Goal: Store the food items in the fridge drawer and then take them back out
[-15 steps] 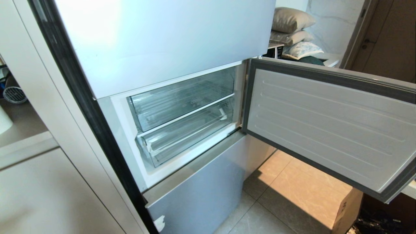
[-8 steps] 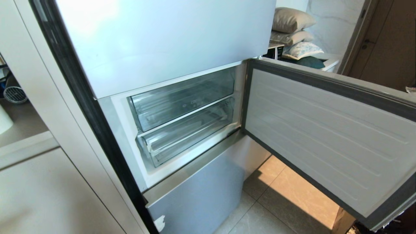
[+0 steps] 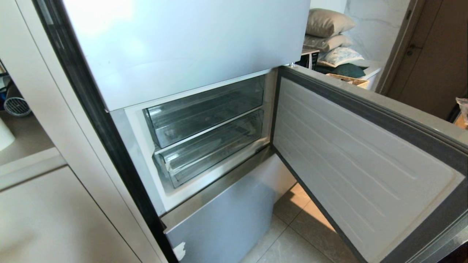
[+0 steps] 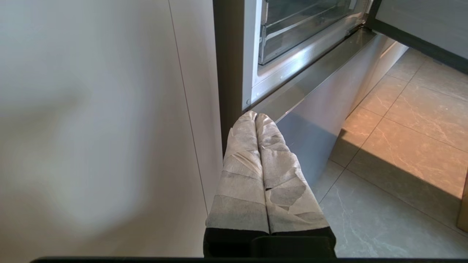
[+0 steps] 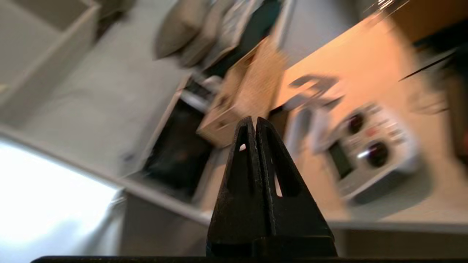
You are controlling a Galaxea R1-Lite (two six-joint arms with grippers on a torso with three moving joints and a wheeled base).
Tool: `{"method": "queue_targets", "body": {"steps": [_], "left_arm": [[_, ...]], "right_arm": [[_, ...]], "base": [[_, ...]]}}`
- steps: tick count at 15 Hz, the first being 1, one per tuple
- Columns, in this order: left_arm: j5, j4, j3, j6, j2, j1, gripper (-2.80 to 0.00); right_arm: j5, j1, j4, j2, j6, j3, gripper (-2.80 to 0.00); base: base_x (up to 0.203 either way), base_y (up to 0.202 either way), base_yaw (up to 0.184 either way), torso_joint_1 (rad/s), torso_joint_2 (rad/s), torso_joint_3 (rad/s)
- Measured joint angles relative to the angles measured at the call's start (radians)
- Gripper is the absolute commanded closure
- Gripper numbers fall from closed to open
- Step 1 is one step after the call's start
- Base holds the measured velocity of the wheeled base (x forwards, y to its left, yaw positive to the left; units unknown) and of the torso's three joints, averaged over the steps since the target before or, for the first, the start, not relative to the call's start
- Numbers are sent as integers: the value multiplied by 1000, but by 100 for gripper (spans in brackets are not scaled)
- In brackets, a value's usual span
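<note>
While both grippers' fingers (image 4: 256,120) (image 5: 255,122) press together empty, the fridge drawer (image 3: 204,118) lies widthwise, lip outward.

I see the fridge door (image 3: 358,153) swung wide to the right of the fridge drawer (image 3: 204,117), leaving its front open to reach. A second clear drawer (image 3: 212,151) sits just below it, both pushed in.
</note>
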Motion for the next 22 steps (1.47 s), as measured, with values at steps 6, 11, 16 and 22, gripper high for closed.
{"method": "queue_targets", "body": {"steps": [6,11,16,22], "left_arm": [[0,0,0,0,0,0,0],[0,0,0,0,0,0,0],[0,0,0,0,0,0,0],[0,0,0,0,0,0,0]], "right_arm": [[-491,528,-147,51,-292,237,0],[-664,1006,-200,130,-406,280,0],[-865,1383,-397,329,-512,261,0],[-756,1569,-597,512,-601,167,0]], "base": [[0,0,0,0,0,0],[0,0,0,0,0,0],[0,0,0,0,0,0],[0,0,0,0,0,0]]}}
